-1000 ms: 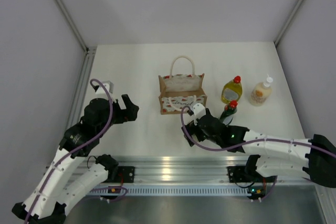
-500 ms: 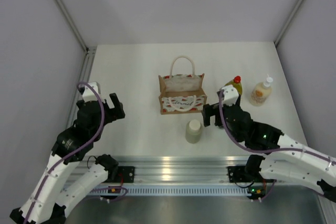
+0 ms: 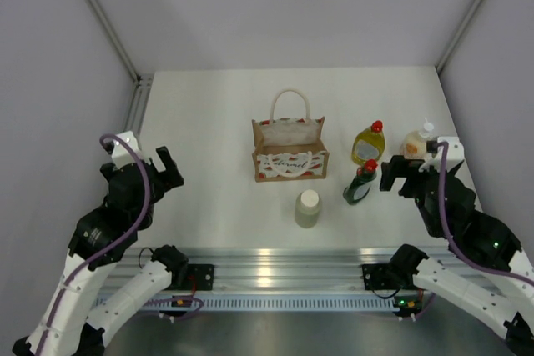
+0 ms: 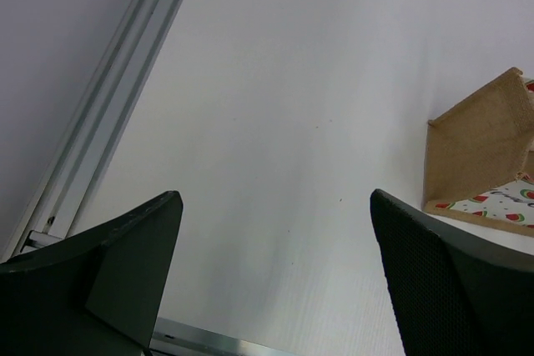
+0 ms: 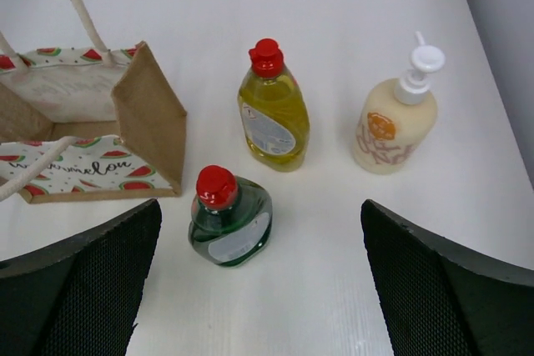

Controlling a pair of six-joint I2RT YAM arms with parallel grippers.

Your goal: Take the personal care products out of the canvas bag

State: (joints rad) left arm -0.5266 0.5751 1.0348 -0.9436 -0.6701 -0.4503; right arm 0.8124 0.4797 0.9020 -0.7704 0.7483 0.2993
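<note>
The canvas bag (image 3: 289, 150) stands open at the table's middle; it also shows in the right wrist view (image 5: 125, 131) and its corner in the left wrist view (image 4: 484, 156). Four bottles stand on the table outside it: yellow-green with red cap (image 3: 368, 142) (image 5: 272, 110), dark green with red cap (image 3: 360, 183) (image 5: 229, 217), peach with white pump (image 3: 415, 142) (image 5: 394, 121), pale green with white cap (image 3: 308, 208). My right gripper (image 3: 399, 175) is open and empty, right of the dark green bottle. My left gripper (image 3: 163, 170) is open and empty, far left of the bag.
A metal rail (image 3: 267, 268) runs along the table's near edge. Grey walls enclose the table on the left, back and right, with a metal track (image 4: 108, 97) at the left edge.
My right gripper has moved away from the pale green bottle in front of the bag and drawn back to the right. My left arm has drawn back to the left.
</note>
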